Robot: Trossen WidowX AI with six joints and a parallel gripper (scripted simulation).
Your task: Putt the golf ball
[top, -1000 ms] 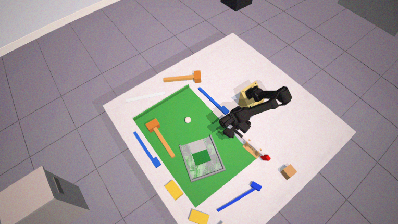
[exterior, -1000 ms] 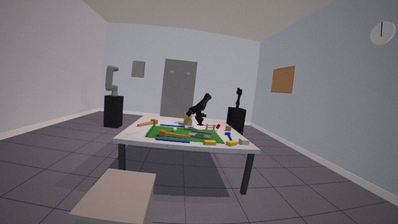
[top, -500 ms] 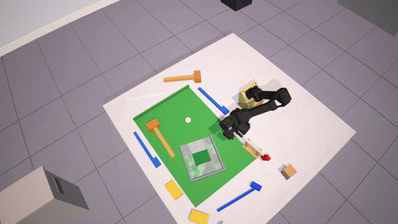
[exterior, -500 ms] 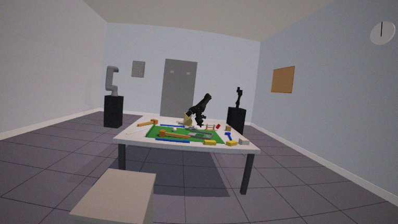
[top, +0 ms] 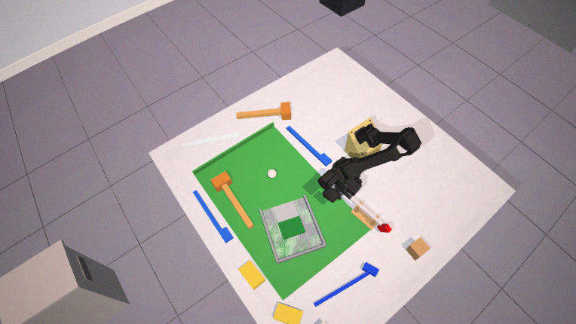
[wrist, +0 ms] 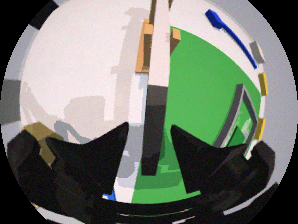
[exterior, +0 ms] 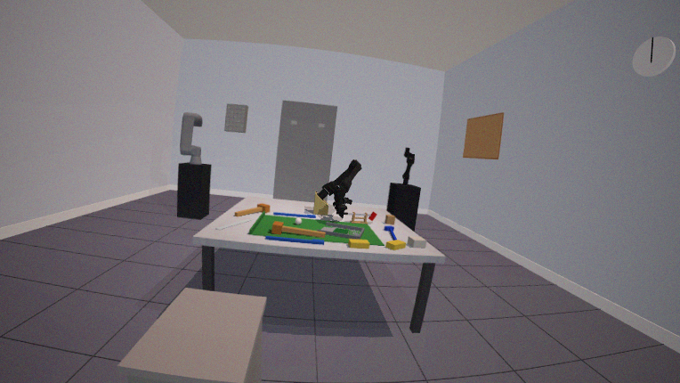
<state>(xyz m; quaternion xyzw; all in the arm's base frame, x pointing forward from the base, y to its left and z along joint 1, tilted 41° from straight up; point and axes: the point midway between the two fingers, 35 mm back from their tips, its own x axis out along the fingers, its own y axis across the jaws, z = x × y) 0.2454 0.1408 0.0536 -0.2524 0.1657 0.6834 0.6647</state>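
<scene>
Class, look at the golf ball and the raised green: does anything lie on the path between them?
Nothing visible does. Only turf lies between the ball and the ramp leading up to the green. The orange mallet lies off to one side of that line.
</scene>
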